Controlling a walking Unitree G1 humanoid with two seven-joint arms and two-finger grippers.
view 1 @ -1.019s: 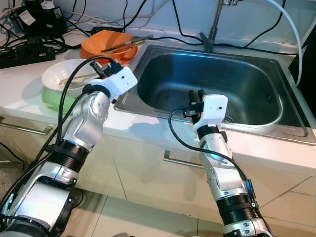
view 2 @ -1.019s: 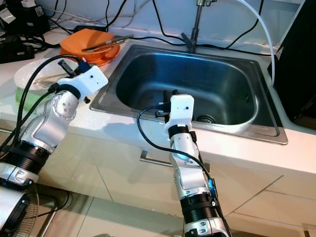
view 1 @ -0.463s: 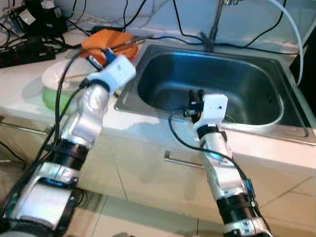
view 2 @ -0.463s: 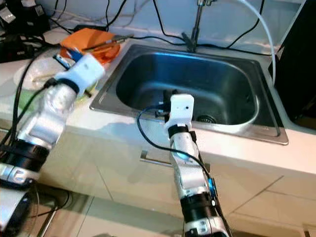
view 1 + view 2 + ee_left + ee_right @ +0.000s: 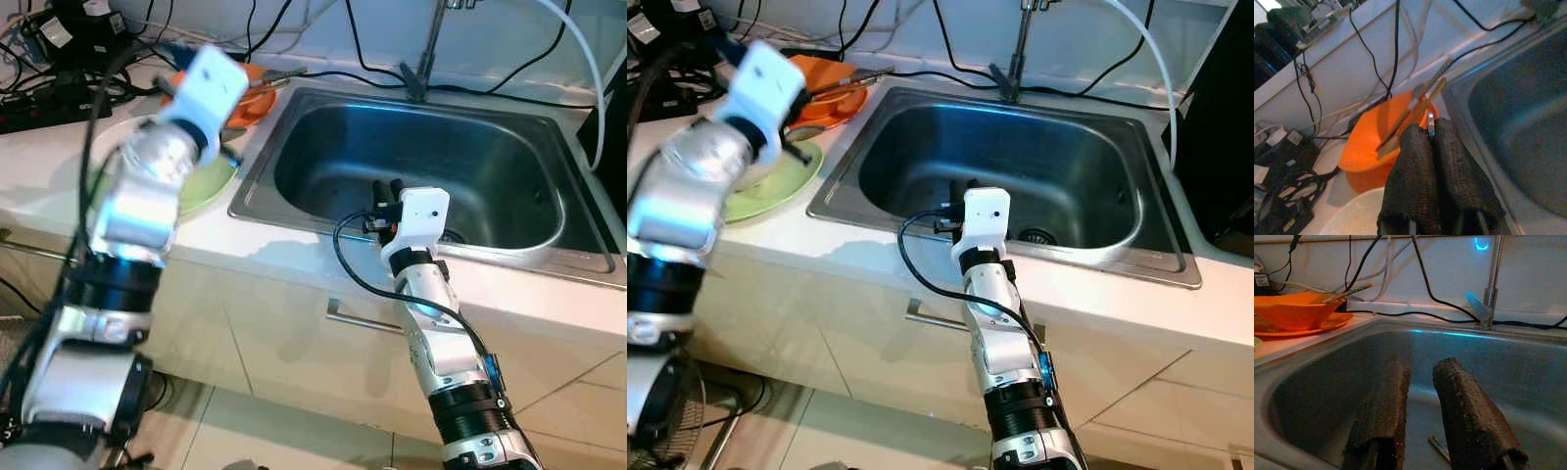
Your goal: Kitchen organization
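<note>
the left gripper (image 5: 1431, 128) is raised above the white surface (image 5: 39, 166) beside the sink (image 5: 431, 108), its two black fingers (image 5: 1413, 171) pressed together with nothing between them, their tips pointing at the orange bowl (image 5: 1371, 142). chopsticks (image 5: 1415, 105) rest across that bowl's rim. a green plate (image 5: 774, 191) and a white bowl (image 5: 1356, 215) lie on the surface below the arm. the right gripper (image 5: 1422, 377) hangs inside the steel sink basin, fingers a narrow gap apart, holding nothing; a thin stick-like item (image 5: 1439, 448) lies on the basin floor beneath them. no readable writing can be made out.
</note>
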